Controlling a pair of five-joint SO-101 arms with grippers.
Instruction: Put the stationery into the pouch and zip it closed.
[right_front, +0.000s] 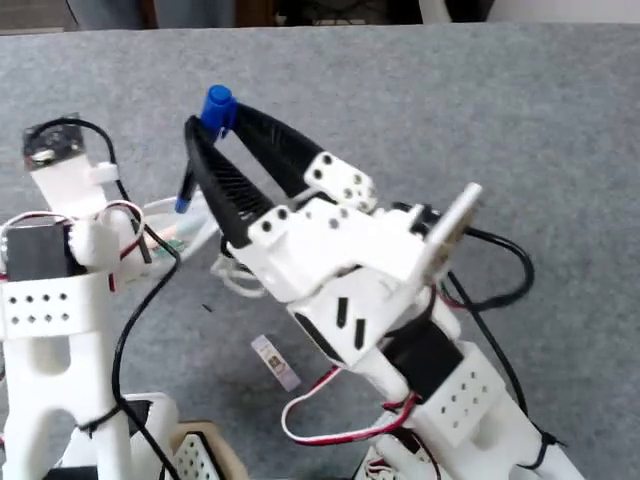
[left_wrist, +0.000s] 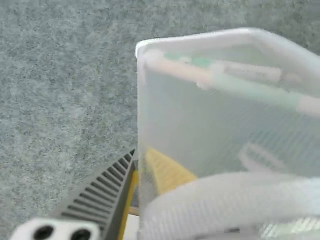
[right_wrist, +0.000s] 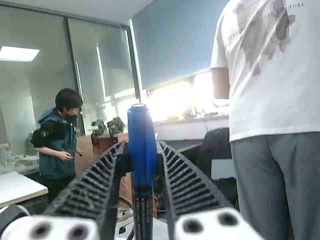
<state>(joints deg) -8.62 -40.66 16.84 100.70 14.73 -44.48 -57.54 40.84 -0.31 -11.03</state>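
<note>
The left wrist view shows the pouch (left_wrist: 215, 130) up close: translucent white mesh with green and orange pens inside along its upper edge. The left gripper (left_wrist: 125, 172) sits at its corner, lower left; whether it grips cannot be told. In the high view the right gripper (right_front: 213, 130) clamps a blue pen (right_front: 218, 104) at upper left. A small white item (right_front: 275, 362) lies lower centre. The grey table (right_front: 520, 120) stretches toward the upper right.
</note>
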